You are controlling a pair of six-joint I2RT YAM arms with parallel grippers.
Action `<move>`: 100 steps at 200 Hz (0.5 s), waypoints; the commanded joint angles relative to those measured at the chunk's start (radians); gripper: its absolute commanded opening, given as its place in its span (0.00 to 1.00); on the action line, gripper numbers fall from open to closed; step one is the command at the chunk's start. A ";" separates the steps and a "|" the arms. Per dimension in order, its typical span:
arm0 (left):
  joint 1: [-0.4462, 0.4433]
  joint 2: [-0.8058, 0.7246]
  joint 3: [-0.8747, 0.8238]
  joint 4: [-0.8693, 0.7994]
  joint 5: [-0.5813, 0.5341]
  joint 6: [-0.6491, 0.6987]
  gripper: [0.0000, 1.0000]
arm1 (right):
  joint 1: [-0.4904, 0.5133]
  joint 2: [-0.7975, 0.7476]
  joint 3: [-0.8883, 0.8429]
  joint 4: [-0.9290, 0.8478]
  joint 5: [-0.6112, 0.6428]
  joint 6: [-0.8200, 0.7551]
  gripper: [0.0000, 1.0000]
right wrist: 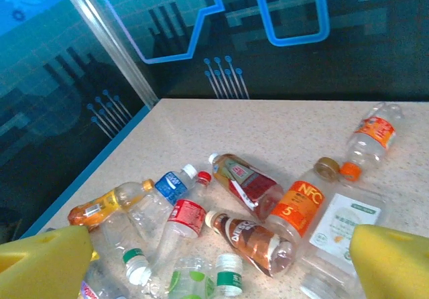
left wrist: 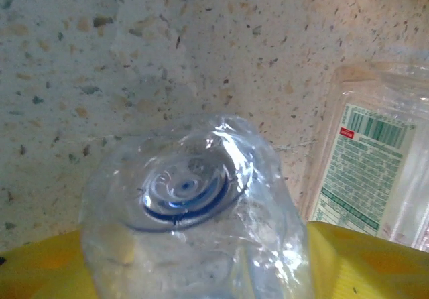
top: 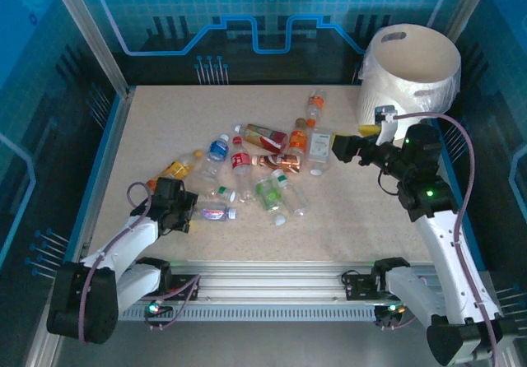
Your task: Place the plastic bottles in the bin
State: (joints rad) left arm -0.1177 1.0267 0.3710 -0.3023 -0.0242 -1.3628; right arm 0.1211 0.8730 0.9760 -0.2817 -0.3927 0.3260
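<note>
Status: early stage. About a dozen plastic bottles [top: 263,169] lie in a loose pile at the centre of the table [top: 346,227]. The bin [top: 412,87] stands at the 1 o'clock corner, and the part of its interior I can see holds none.

Left gripper [top: 183,209], at 8 o'clock of the pile: yellow pads [left wrist: 40,265] pressed on either side of a clear bottle [left wrist: 188,205], which I judge to be clamped.

Right gripper [right wrist: 218,262], at 3 o'clock of the pile: jaws wide apart, empty.

Remaining: carry this bottle to the bin, then clear the rest.
</note>
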 commanded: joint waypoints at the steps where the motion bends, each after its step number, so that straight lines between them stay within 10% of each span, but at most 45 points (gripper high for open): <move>1: 0.009 0.004 -0.024 0.035 0.009 0.056 0.66 | 0.045 0.009 -0.011 0.080 -0.020 -0.042 1.00; 100: -0.069 -0.161 0.141 0.025 0.021 0.457 0.51 | 0.167 0.067 0.000 0.127 0.040 -0.125 1.00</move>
State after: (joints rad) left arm -0.1570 0.9150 0.4267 -0.2928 -0.0170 -1.0649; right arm 0.2604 0.9363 0.9760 -0.1909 -0.3702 0.2466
